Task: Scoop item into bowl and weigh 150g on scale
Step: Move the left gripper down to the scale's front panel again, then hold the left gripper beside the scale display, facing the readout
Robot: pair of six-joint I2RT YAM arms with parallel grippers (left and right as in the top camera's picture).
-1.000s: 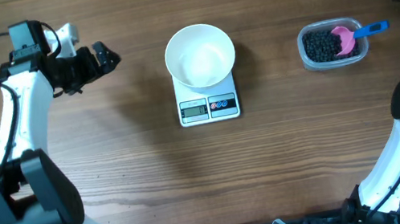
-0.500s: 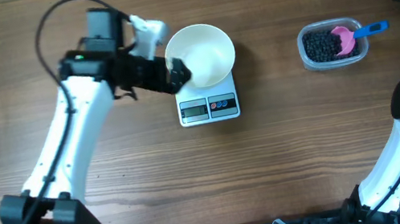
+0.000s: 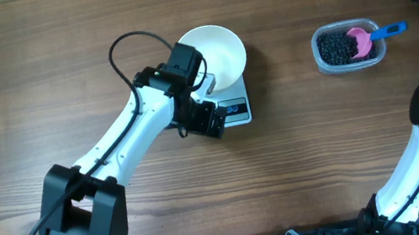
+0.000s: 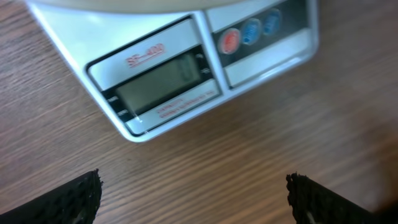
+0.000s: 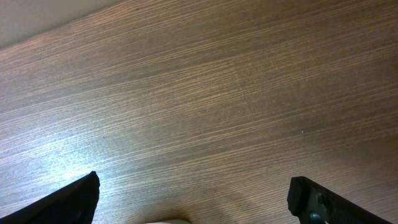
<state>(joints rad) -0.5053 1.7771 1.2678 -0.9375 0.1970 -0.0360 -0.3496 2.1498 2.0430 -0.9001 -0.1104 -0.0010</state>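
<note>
Bowl: on scale, empty. Beads: in tub right of scale. Left claw: wide apart, empty, over scale's display; I risk knocking the scale, shifting bowl. Right claw: agape, far right of scale.

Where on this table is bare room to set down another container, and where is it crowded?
Bare wood lies between the scale with its bowl and the bead tub, and over the left side beyond the left arm. Crowded: the scale's front, where the open left gripper hovers.
</note>
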